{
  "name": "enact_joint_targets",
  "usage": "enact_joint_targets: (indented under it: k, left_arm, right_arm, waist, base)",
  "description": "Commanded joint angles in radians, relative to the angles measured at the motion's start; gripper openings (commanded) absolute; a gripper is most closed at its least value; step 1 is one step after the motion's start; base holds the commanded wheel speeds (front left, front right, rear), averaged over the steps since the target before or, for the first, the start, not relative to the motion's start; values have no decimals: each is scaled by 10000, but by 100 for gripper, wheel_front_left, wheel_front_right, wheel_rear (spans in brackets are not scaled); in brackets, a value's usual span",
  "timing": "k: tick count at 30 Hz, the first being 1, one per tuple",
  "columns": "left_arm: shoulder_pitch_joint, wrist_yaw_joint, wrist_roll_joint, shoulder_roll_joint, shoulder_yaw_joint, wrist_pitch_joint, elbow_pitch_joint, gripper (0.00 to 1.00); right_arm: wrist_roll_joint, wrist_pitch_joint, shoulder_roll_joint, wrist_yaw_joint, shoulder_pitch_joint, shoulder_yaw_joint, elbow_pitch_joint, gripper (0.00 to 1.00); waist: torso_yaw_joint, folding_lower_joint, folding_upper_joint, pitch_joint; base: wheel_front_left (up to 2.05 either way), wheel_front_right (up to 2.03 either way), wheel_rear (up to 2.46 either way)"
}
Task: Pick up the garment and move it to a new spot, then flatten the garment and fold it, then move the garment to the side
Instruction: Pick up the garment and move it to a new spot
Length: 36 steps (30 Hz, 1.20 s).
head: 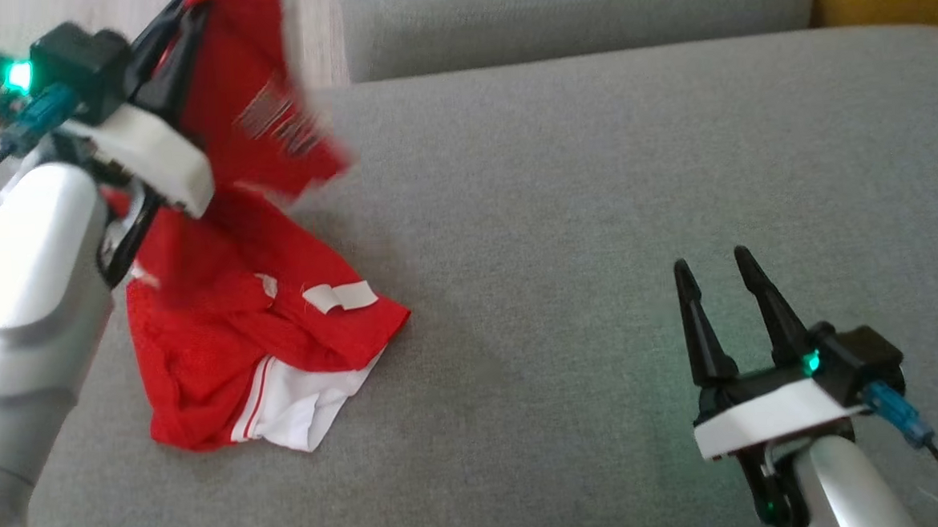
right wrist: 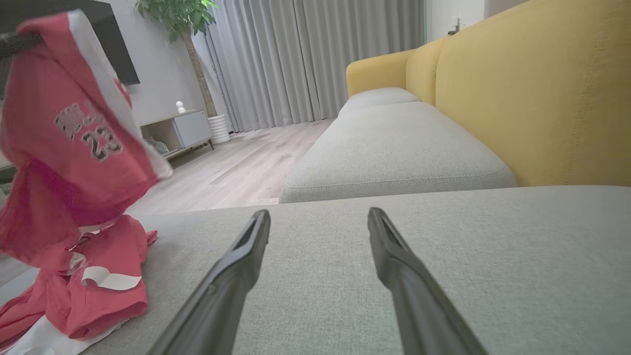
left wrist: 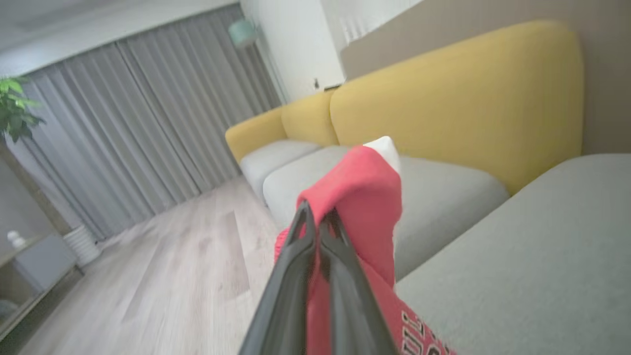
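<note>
— Where is the garment?
— My left gripper [left wrist: 318, 217] is pinched shut on a fold of the red garment [head: 264, 338] and holds that part up at the far left. The rest lies crumpled on the grey sofa cushion [head: 595, 209], near left.
— And your other pincer?
— My right gripper [head: 714, 271] hovers at the near right with its fingers spread wide, holding nothing, well apart from the cloth.

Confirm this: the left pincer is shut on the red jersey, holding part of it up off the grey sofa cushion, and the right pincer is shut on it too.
Not quite. The right pincer is open and grips nothing: the right wrist view shows its fingers spread over bare grey sofa cushion, apart from the red jersey. The rest holds: the left pincer is shut on it.
</note>
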Motion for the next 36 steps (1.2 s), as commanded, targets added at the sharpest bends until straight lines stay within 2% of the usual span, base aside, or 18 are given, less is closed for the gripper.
enact_joint_targets:
  k: [1, 10, 19, 29, 35, 36]
  left_arm:
    - [-731, 79, 43, 337, 379, -92, -305, 0]
    - [-903, 336, 54, 107, 205, 327, -2420, 0]
    - [-797, 616, -30, -445, -245, 1159, -3650, 0]
    - [-1024, 886, -10, -1029, -563, 1643, -3095, 0]
    - [-1174, 928, 95, -1417, -709, 1267, -1971, 0]
    - [-1213, 951, 138, -1458, -717, 1143, -1766, 11]
  right_arm:
    - [55, -109, -47, -7, -157, 209, -265, 100]
    - [351, -109, -47, -7, -105, 265, -360, 100]
    - [726, -109, -47, -7, -458, 483, -710, 100]
    - [1362, -109, -47, -7, -936, 1254, -1477, 100]
    - [1712, -109, -47, -7, -1048, 1573, -1788, 100]
    - [1751, -109, -47, -7, -1049, 1600, -1811, 100]
  waist:
    - [-45, 1, -1, -150]
    - [-719, 1, -1, -524]
    - [-2279, 1, -1, -152]
    - [-4417, 1, -1, 922]
    - [-5142, 1, -1, 1429]
    - [-5205, 1, -1, 1474]
  base:
    - [0, 0, 0]
    - [0, 0, 0]
    - [0, 0, 0]
    - [0, 0, 0]
    - [0, 0, 0]
    - [0, 0, 0]
